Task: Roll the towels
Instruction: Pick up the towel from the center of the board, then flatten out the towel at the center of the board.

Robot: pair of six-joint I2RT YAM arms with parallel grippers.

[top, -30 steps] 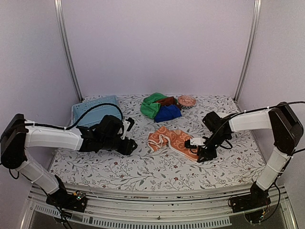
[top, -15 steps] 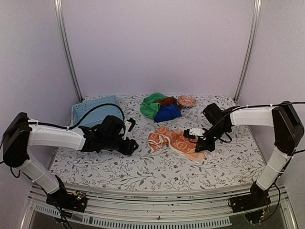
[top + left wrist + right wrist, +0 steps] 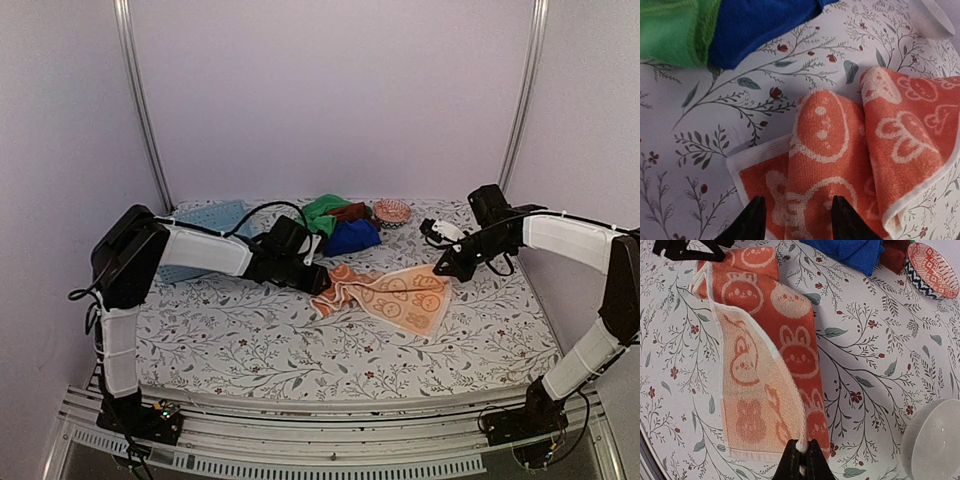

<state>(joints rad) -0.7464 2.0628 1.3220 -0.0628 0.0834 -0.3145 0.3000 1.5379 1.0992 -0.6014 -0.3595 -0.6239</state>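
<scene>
The orange towel (image 3: 392, 295) with a cream rabbit pattern lies partly spread in the middle of the table. My right gripper (image 3: 801, 455) is shut on its white hem at the right corner (image 3: 441, 270) and holds that corner up. My left gripper (image 3: 797, 222) is open at the towel's bunched left end (image 3: 320, 287), its fingertips (image 3: 756, 220) either side of a fold (image 3: 820, 150). The green towel (image 3: 318, 218), deep blue towel (image 3: 352, 238) and rust-brown towel (image 3: 350, 210) lie heaped at the back. Green (image 3: 675, 30) and blue (image 3: 760, 22) cloth also show in the left wrist view.
A small patterned bowl (image 3: 392, 212) stands beside the heap at the back, also in the right wrist view (image 3: 932, 270). A light blue basket (image 3: 205, 215) sits at the back left, partly behind my left arm. The tablecloth (image 3: 250, 340) is floral.
The right gripper shut on the orange towel's corner and drew it up and to the back right, spreading the cloth. The left arm swung right to the towel's left end.
</scene>
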